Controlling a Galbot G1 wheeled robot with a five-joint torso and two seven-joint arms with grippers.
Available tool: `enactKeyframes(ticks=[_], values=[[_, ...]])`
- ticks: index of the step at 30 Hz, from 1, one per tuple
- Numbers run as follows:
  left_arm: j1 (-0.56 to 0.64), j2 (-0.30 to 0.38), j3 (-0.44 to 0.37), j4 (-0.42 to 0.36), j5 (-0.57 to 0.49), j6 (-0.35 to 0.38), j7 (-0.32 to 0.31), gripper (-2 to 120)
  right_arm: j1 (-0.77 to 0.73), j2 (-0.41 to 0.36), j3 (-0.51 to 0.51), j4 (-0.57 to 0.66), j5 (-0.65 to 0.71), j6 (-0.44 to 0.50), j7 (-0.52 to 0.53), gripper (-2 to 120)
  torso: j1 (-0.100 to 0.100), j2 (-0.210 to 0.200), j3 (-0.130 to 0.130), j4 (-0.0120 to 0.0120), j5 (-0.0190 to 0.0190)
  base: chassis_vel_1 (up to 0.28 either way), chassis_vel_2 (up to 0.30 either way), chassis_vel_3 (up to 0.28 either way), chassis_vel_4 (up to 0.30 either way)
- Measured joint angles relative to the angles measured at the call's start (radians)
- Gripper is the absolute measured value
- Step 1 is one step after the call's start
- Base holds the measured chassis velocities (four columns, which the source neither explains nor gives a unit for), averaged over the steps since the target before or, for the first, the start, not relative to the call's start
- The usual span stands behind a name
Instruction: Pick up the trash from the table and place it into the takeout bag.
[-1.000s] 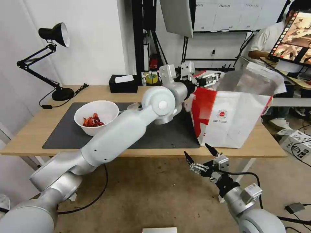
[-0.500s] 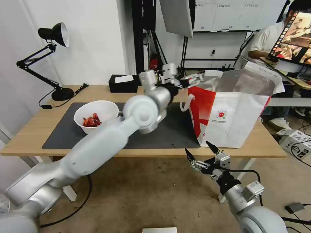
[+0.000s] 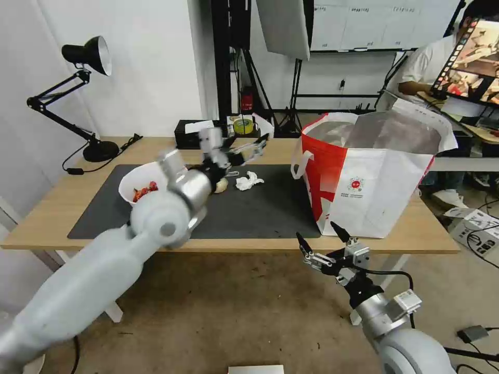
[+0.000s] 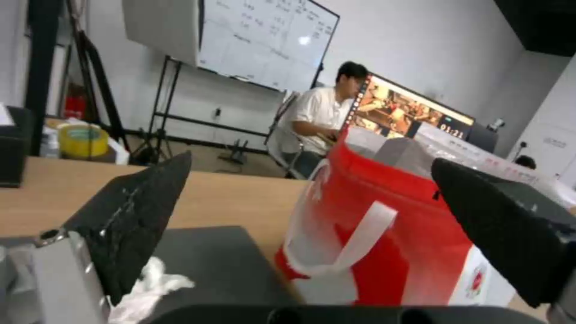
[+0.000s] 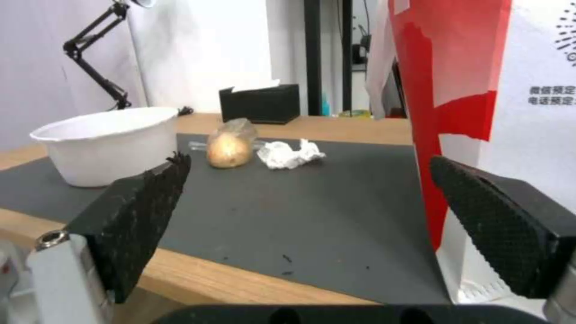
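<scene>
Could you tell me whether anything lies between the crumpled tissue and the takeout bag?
Nothing visible does: only bare dark mat separates the crumpled tissue from the takeout bag. The open left gripper hovers above the tissue.

Left pincer (image 3: 248, 150) back from takeout bag (image 3: 371, 176), now above mat (image 3: 260, 208)
</scene>
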Motion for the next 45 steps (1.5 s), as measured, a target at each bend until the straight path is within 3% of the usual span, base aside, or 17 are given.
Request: enactKeyframes(ticks=[2,4,8,10,12,17,22,25,31,33,35,45], values=[[0.052,0.017,-0.040,-0.011,0.029,-0.018,0.028,100,0.004,0.000,-0.004,-0.001,0.000,0.001,0.001,100,0.000,0.000,0.000,-0.0001,0.0004,0.000,0.000,0.000,0.000],[0.132,0.044,-0.079,-0.018,0.108,-0.095,0.072,100,0.009,-0.002,-0.009,-0.005,-0.001,0.003,0.003,100,0.000,0.000,0.000,-0.0003,0.0001,0.000,0.000,0.000,0.000],[0.218,0.064,-0.130,-0.033,0.173,-0.131,0.111,100,0.012,-0.003,-0.013,-0.009,-0.001,0.010,0.005,100,0.000,0.000,0.000,0.0005,0.0003,0.000,0.000,0.000,0.000],[0.296,0.079,-0.170,-0.042,0.263,-0.184,0.148,100,0.009,-0.001,-0.011,-0.013,-0.003,0.025,0.007,100,0.000,0.000,0.000,0.0000,0.0004,0.000,0.000,0.000,0.000],[0.304,0.080,-0.173,-0.043,0.273,-0.192,0.152,100,0.009,-0.001,-0.010,-0.014,-0.003,0.028,0.008,100,0.000,0.000,0.000,0.0000,0.0005,0.000,0.000,0.000,0.000],[0.398,0.071,-0.204,-0.031,0.393,-0.299,0.199,100,0.000,0.014,0.017,-0.026,-0.011,0.084,0.009,100,0.000,0.000,0.000,0.0002,0.0003,0.000,0.000,0.000,0.000],[0.431,0.062,-0.214,-0.022,0.407,-0.322,0.210,100,-0.035,0.042,0.054,-0.025,-0.037,0.132,0.009,100,0.000,0.000,0.000,-0.0003,0.0004,0.000,0.000,0.000,0.000],[0.490,0.038,-0.258,-0.024,0.420,-0.332,0.225,100,-0.050,0.056,0.066,-0.019,-0.052,0.151,0.014,100,0.000,0.000,0.000,-0.0006,0.0002,0.000,0.000,0.000,0.000],[0.699,-0.046,-0.443,-0.043,0.484,-0.363,0.258,100,-0.064,0.065,0.066,-0.016,-0.080,0.170,0.026,100,0.000,0.000,0.000,-0.0003,0.0006,0.000,0.000,0.000,0.000],[0.724,-0.058,-0.465,-0.046,0.492,-0.368,0.263,100,-0.067,0.065,0.066,-0.016,-0.081,0.173,0.028,100,0.000,0.000,0.000,-0.0002,0.0006,0.000,0.000,0.000,0.000],[0.847,-0.125,-0.555,-0.049,0.545,-0.408,0.295,100,-0.078,0.066,0.068,-0.016,-0.089,0.185,0.037,100,0.000,0.000,0.000,0.0002,0.0000,0.000,0.000,0.000,0.000],[0.992,-0.225,-0.652,-0.052,0.633,-0.451,0.331,100,-0.113,0.065,0.071,-0.023,-0.114,0.203,0.077,100,0.000,0.000,0.000,-0.0001,0.0004,0.000,0.000,0.000,0.000]])
